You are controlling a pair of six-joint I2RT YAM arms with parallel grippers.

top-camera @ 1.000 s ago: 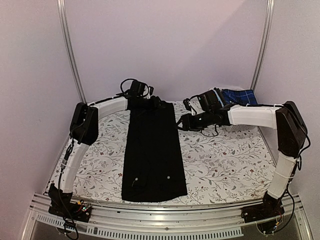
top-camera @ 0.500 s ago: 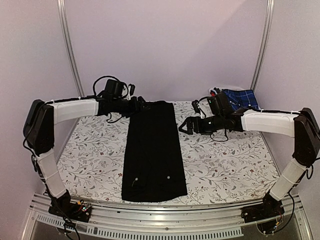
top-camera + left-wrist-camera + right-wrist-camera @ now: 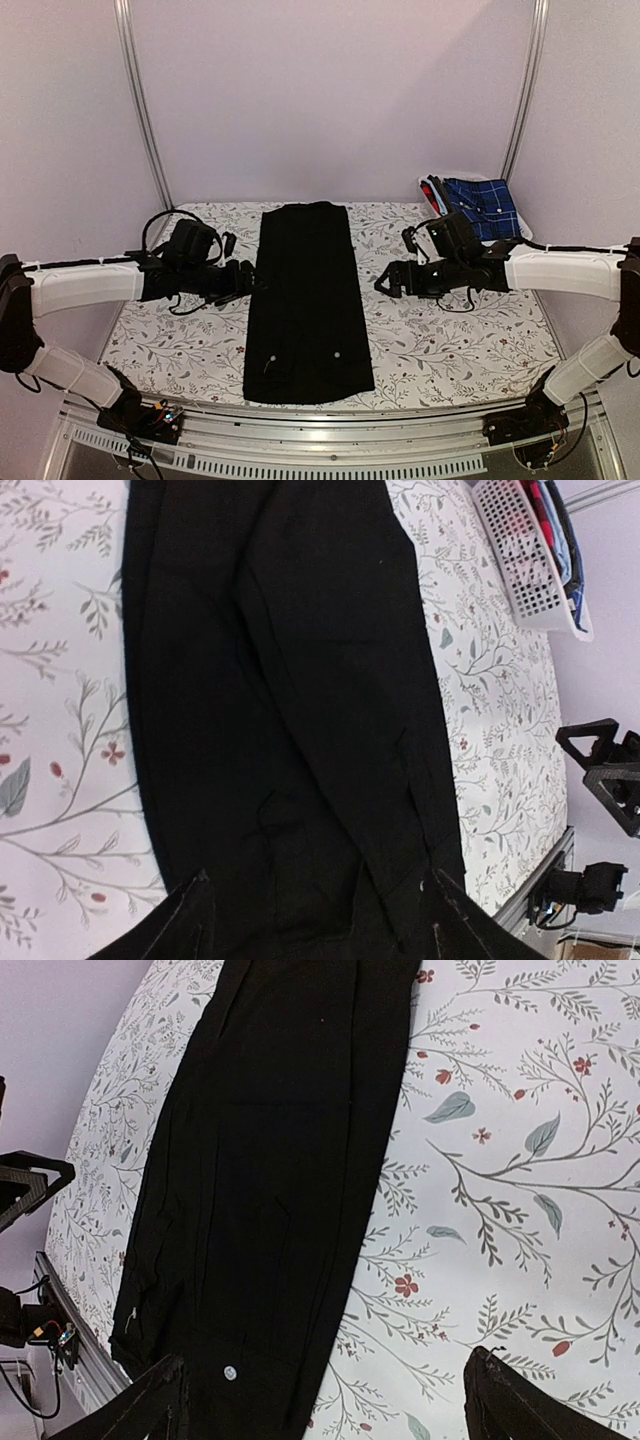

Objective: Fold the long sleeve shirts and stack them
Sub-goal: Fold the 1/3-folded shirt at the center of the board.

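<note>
Two pincers, both spread, pinching nothing | left gripper (image 3: 250, 281): black long sleeve shirt (image 3: 307, 300), a long flat folded strip, lies just beside its tips | right gripper (image 3: 386, 283): same shirt near its tips, not touching, floral tablecloth (image 3: 450, 340) between

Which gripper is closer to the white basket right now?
Right. The right gripper is a little in front of the white basket; the left gripper is across the black shirt, at its left edge.
</note>
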